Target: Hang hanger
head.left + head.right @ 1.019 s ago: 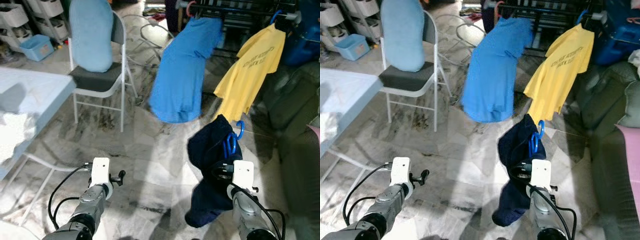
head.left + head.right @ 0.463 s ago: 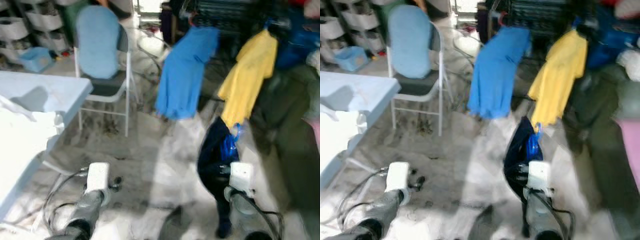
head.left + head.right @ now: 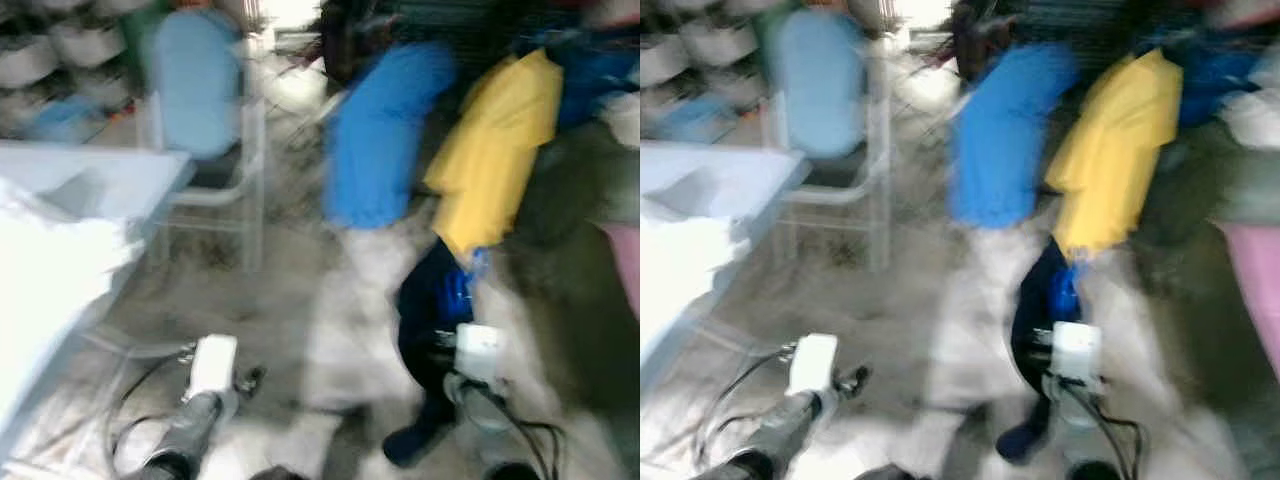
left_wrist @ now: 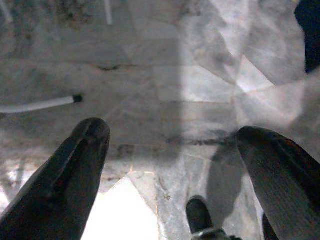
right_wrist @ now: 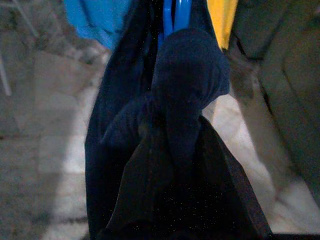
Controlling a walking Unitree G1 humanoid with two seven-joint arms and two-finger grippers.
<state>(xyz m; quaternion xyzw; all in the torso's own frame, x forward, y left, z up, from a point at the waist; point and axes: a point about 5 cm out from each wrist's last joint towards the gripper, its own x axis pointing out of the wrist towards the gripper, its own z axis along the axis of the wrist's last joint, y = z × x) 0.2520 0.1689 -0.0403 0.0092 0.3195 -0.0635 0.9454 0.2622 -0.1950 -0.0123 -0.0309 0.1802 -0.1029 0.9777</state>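
Carrying blue hanger (image 3: pixel 459 290) draped in navy garment (image 3: pixel 425 330), my right gripper (image 5: pixel 175 150) apparently clamping it, fingers buried. Hanger standing upright, hook toward twelve o'clock, where yellow shirt (image 3: pixel 495 150) is hanging. My left gripper (image 4: pixel 175 165) idling, spread wide, holding nothing.

Blurred room, pale marbled floor (image 3: pixel 330 300), white folding chair (image 3: pixel 215 150) with light-blue cushion, white tabletop (image 3: pixel 70 240) at left, storage drawers (image 3: pixel 60 50) behind

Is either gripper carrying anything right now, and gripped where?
The right gripper holds the navy garment on its blue hanger, clamped around bunched cloth below the hook. The left gripper is open, empty.
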